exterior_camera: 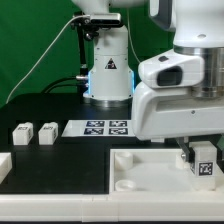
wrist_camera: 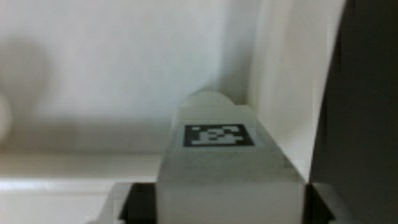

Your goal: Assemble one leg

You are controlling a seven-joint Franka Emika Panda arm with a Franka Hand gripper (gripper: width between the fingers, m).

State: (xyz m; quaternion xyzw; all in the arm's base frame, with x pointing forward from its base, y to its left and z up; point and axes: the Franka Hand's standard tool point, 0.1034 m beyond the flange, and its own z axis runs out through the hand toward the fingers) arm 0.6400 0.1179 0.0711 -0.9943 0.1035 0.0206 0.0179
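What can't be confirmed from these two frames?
- Leg's lower end: wrist view blurred, leg runs off the frame edge.
- Panel contact: not resolvable.
- Two loose legs' markers: too small.

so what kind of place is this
Likely a robot lab test bench: a green backdrop curtain, a black table with the marker board, and tagged white furniture parts such as the leg between the jaws.

Leg [exterior_camera: 204, 160] — white, black-and-white square marker on its face; marker board [exterior_camera: 107, 128] — white, black-and-white tags; table [exterior_camera: 60, 105] — black.
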